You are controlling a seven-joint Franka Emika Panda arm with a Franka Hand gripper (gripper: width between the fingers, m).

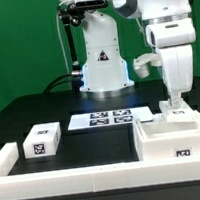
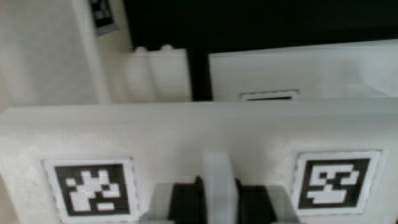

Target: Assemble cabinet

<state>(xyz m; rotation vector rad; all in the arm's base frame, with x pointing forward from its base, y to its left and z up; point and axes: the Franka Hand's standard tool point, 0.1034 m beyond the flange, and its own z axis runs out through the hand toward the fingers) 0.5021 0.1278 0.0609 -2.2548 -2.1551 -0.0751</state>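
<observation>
The big white cabinet box (image 1: pixel 178 137) stands at the exterior view's right, with a tag on its front. My gripper (image 1: pixel 175 103) is down on its rear top edge. In the wrist view the gripper (image 2: pixel 217 196) is shut on a thin upright white rib (image 2: pixel 217 165) of a white cabinet part (image 2: pixel 196 130), which carries two tags, one on each side of the rib. The dark fingers (image 2: pixel 178 205) press on both sides of the rib. A small white drawer block (image 1: pixel 40 140) with tags lies at the exterior view's left, apart from the box.
The marker board (image 1: pixel 110 117) lies at the table's middle, in front of the arm's base (image 1: pixel 103 72). A long white rail (image 1: pixel 8 159) runs along the left and front edges. A white piece with a round knob (image 2: pixel 157 72) sits beyond the gripped part.
</observation>
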